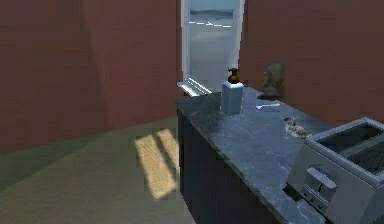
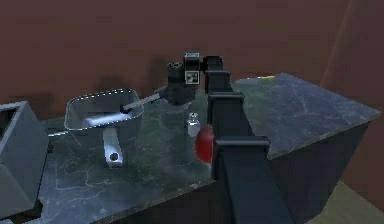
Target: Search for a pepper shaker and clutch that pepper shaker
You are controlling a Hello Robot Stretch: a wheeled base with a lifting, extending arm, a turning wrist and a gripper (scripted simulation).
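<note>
On the dark marble counter (image 2: 300, 110) in the arm side view stands a small grey cylinder with a pale top (image 2: 195, 124), shaped like a shaker, just left of the arm (image 2: 240, 160). A red round thing (image 2: 204, 144) lies nearer, partly hidden by the arm. The gripper (image 2: 172, 92) is a dark body left of the two white squares (image 2: 191, 63), farther out than the small cylinder. A pan's contents reach toward it, so I cannot tell whether it holds anything.
A grey metal pan (image 2: 98, 112) with a long handle (image 2: 112, 150) sits left of the gripper. A toaster (image 1: 345, 165) stands on the counter (image 1: 240, 140), with a soap dispenser (image 1: 232, 95), a small bust (image 1: 273, 80) and a window (image 1: 212, 40) beyond. Open floor (image 1: 90, 170) lies at the forward view's left.
</note>
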